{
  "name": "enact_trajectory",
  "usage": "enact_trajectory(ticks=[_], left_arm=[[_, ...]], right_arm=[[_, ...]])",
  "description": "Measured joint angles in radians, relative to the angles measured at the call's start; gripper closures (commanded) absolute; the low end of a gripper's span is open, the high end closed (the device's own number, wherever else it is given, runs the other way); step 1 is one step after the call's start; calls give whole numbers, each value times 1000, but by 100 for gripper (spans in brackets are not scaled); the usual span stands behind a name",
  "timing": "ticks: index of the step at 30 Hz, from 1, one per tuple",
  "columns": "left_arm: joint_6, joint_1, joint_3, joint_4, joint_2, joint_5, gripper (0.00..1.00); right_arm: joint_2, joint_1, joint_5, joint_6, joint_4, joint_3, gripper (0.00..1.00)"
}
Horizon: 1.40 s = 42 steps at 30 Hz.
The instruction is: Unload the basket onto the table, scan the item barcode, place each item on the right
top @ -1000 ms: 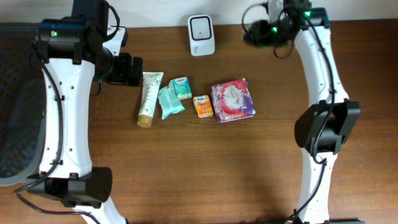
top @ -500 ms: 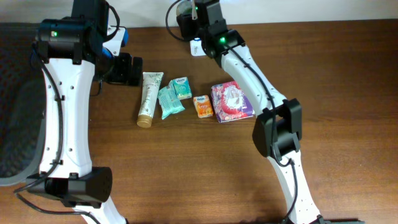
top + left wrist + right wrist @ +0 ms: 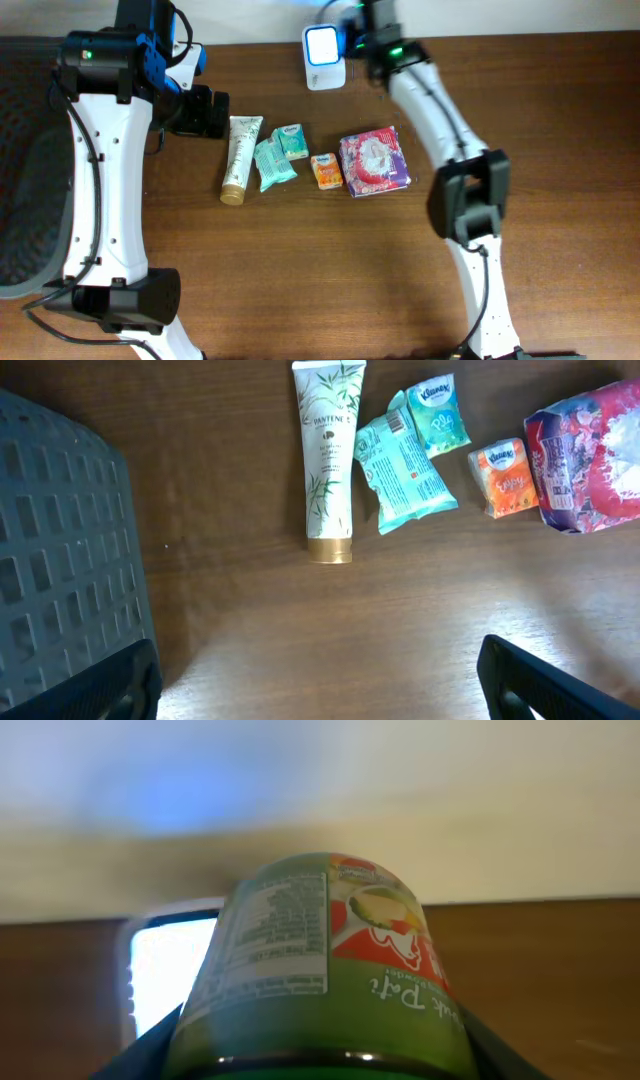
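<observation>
Desk (image 3: 320, 280): dark wood, carrying all loose goods in a row near its middle.
Mesh bin (image 3: 60, 550): grey, perforated, at the desk's left edge.
Left gripper (image 3: 318, 690): fingers wide apart, holding nothing, hovering above bare desk with the row of goods ahead of it.
Right gripper (image 3: 360, 22): clamped on the green canister, reaching to the far edge of the desk beside the scanner.
Pink tissue pack (image 3: 374, 161): lying flat at the right end of the row.
Pantene tube (image 3: 329, 460): lying flat at the left end of the row, gold cap toward the near side.
Scanner (image 3: 324, 47): white, at the far edge, its face lit bright.
Green canister (image 3: 320, 960): held between the right fingers, nutrition panel toward the wrist camera, close in front of the lit scanner face (barcode not visible).
Teal packet (image 3: 405, 472): just beside the tube.
Kleenex pack (image 3: 441, 417): small, touching the teal packet.
Orange pack (image 3: 507, 479): smallest, just beside the pink pack.
</observation>
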Motion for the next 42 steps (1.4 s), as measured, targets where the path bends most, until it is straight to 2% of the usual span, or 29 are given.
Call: enact_trajectory(ticks=[4,5,10,12,15,19,20,21,23,26,29,35,36,37,39,40,42], left_arm=[[0,0,0,-2,0,0,1],[0,0,0,0,0,0,1],[0,0,0,0,0,0,1],[0,0,0,0,0,0,1],[0,0,0,0,0,0,1],[0,0,0,0,0,0,1],[0,0,0,0,0,0,1],[0,0,0,0,0,0,1],[0,0,0,0,0,0,1],[0,0,0,0,0,0,1],[0,0,0,0,0,0,1],[0,0,0,0,0,0,1],[0,0,0,-1,0,0,1],[0,0,0,-2,0,0,1],[0,0,0,-1,0,0,1],[0,0,0,-1,0,0,1],[0,0,0,0,0,0,1]], right_arm=[[-113,-202,6,19,-235,3,55],[-135,-306,7,56,-372,8,55],[-136,-557,-11,124,-563,7,51],[-131,-721,-66,138,-653,7,51],[-103,-875,-203,139,-696,3,48],[-70,-977,-270,146,-638,-124,44],[-66,-984,-277,146,-608,-165,41],[-63,-990,-282,150,-584,-195,22],[-52,-1003,-294,152,-553,-230,2],[-52,-1028,-303,152,-560,-229,2],[-50,-1051,-306,153,-677,-128,1],[-106,-1024,-344,139,-1004,436,1],[-113,-1010,-377,118,-1045,491,8],[-128,-981,-429,83,-1096,550,10],[-153,-873,-565,-42,-1134,595,4],[-153,-760,-623,-112,-1131,573,3],[-151,-615,-618,-158,-1129,504,1]])
